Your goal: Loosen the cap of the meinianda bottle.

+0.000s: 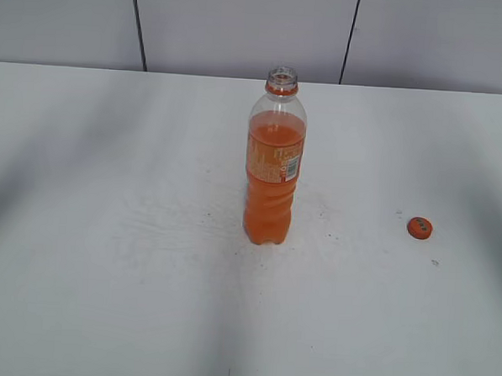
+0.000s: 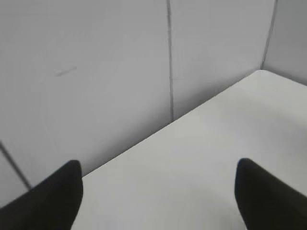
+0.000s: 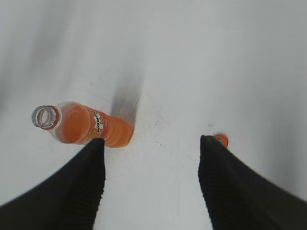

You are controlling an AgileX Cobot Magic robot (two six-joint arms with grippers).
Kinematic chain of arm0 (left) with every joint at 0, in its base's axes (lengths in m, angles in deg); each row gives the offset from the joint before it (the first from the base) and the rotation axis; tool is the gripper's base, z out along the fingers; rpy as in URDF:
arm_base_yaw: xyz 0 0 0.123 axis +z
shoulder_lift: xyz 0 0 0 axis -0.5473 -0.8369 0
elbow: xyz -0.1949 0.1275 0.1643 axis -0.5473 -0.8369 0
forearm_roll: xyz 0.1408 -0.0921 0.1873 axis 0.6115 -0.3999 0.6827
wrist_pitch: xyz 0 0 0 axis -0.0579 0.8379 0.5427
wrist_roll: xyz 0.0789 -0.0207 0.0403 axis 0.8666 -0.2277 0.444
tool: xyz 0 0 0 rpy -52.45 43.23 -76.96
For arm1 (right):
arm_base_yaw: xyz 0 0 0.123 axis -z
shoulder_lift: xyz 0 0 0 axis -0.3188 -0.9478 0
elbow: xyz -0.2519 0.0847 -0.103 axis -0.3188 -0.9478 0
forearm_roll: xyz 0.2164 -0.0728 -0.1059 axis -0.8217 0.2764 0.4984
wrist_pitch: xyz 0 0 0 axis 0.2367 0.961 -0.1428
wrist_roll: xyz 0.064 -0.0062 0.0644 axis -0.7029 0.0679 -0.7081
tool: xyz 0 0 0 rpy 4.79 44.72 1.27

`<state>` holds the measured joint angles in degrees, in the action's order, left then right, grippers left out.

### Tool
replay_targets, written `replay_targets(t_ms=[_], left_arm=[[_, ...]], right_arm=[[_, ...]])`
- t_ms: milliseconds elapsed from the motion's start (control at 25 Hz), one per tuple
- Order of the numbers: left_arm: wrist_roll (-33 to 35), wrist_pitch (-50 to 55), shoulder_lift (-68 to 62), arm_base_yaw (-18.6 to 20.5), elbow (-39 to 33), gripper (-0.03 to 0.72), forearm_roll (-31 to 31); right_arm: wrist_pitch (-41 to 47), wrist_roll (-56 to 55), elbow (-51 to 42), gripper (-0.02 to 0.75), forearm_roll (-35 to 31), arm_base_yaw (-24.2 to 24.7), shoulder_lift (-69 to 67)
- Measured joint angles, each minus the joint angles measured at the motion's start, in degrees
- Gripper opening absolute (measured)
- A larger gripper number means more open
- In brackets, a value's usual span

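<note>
Exterior view looks down at a slant across the white table (image 1: pixel 102 298) toward the grey panelled back wall (image 1: pixel 242 27), mid distance. Left wrist view sits high, faces the wall and table corner at upper right. Right wrist view looks steeply down from high. Exterior and right wrist share the tall clear plastic bottle of orange drink (image 1: pixel 274 168) (image 3: pixel 84 125) and the small round orange cap (image 1: pixel 419 228) (image 3: pixel 221 140).

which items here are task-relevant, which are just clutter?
Task items:
- meinianda bottle, upright mid-table, neck open
- cap, already off, lying apart on the table to the bottle's right

Not task:
- table
- wall panels
No loose clutter visible.
</note>
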<state>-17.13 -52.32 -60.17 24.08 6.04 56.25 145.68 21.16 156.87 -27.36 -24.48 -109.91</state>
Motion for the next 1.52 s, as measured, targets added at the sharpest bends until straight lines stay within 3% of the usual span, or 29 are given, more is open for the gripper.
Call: replay_targets(t_ms=[240,560,1120,1520], left_arm=[[-0.14,2.62,0.00,6.03,-3.94,0.586,0.00],[-0.19,-7.16,0.00,10.55,-4.96,0.586,0.00],[-0.19,-9.02,0.00,10.71,-4.96,0.586,0.00],[-0.19,-10.44,0.06,10.71,-4.96,0.586,0.00]], right_arm=[[0.06,0.00,0.00,0.461,-1.33,0.00,1.95],[0.02,1.32,-4.26,0.461,-1.57,0.00,8.53],[-0.34,1.44,-39.36,0.460,1.43,0.00,44.95],[-9.97,1.80,-57.09,0.460,10.77,0.00,67.31]])
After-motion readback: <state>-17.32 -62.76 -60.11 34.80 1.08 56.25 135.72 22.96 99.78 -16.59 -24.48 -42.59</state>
